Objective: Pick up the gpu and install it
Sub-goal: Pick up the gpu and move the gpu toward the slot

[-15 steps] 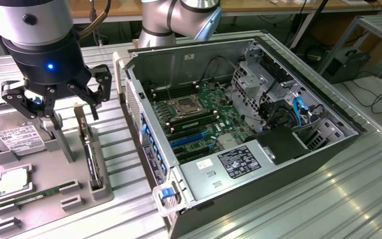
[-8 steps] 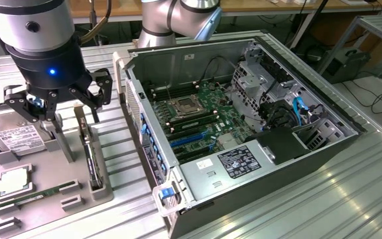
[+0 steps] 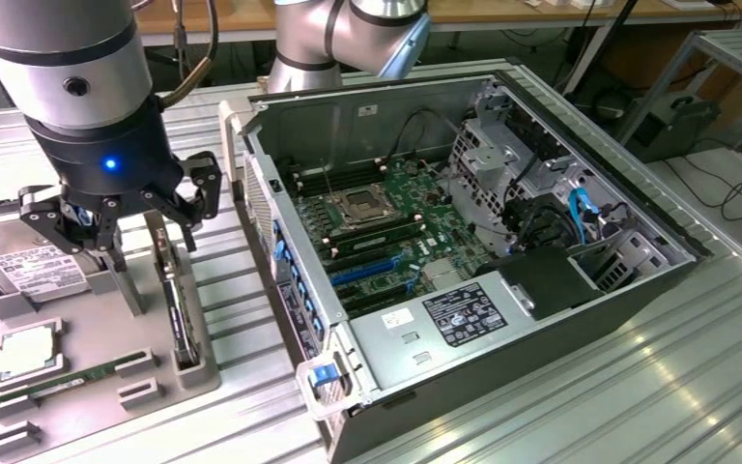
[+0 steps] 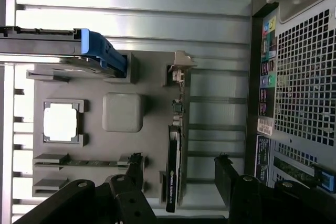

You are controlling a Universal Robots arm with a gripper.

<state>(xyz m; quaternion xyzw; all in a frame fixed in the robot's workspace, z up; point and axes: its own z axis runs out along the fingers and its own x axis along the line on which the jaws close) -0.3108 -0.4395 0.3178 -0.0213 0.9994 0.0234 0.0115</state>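
Exterior view: your black, multi-fingered gripper [image 3: 120,232] hangs above the grey moulded parts tray [image 3: 88,358]. The jaws are spread wide and grasp nothing. The gpu [image 3: 181,314], a thin dark circuit card, stands on edge in a tray slot directly beneath the jaws, which leaves both faces free for a pinch. The open grey metal tower case [image 3: 332,121] sits beside the jaws.

Wrist view: the gpu [image 4: 172,187] lies between the two black fingers [image 4: 134,174], clear of each. Its silver metal bracket [image 4: 181,66] is at the end far from the jaws.
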